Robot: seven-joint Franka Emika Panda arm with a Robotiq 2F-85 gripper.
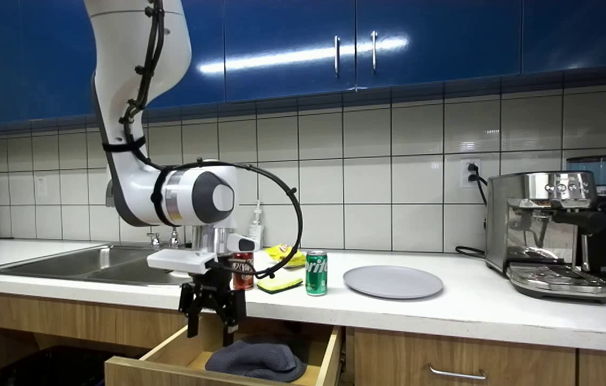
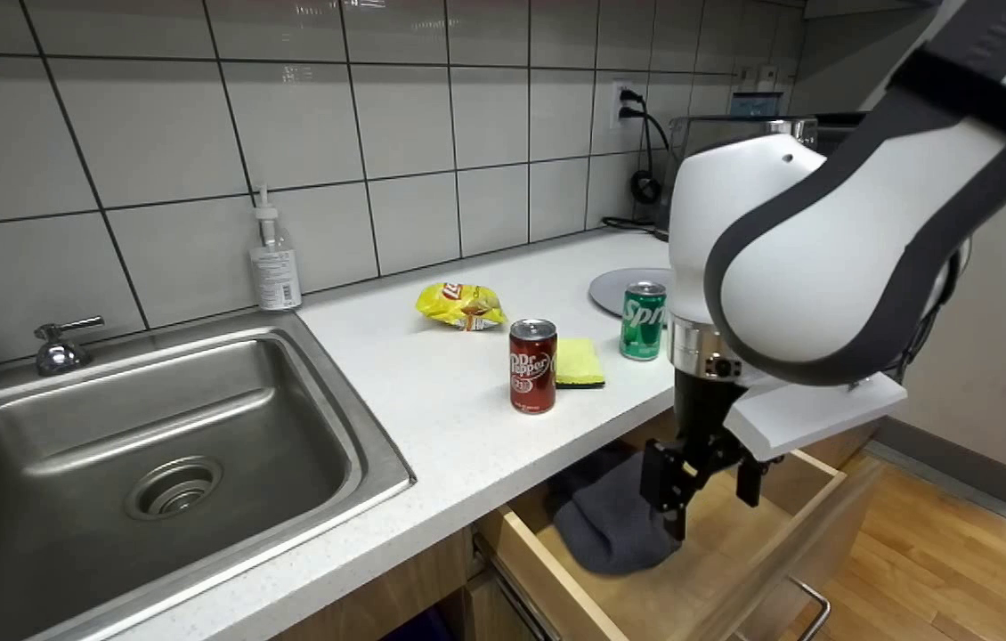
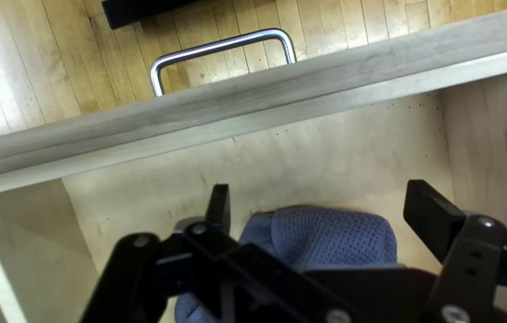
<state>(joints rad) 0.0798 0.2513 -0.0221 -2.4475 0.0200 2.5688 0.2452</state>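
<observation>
My gripper is open and empty, pointing down over a pulled-out wooden drawer. It also shows above the drawer in an exterior view. A folded dark grey-blue cloth lies on the drawer floor, towards the counter side; it also shows in an exterior view. In the wrist view the cloth lies below and between the widely spread fingers, partly hidden by the gripper's body. The fingers appear apart from the cloth. The drawer's bare floor and front panel with a metal handle also show there.
On the white counter are a Dr Pepper can, a Sprite can, a yellow-green sponge, a yellow chip bag and a grey plate. A sink and an espresso machine flank them.
</observation>
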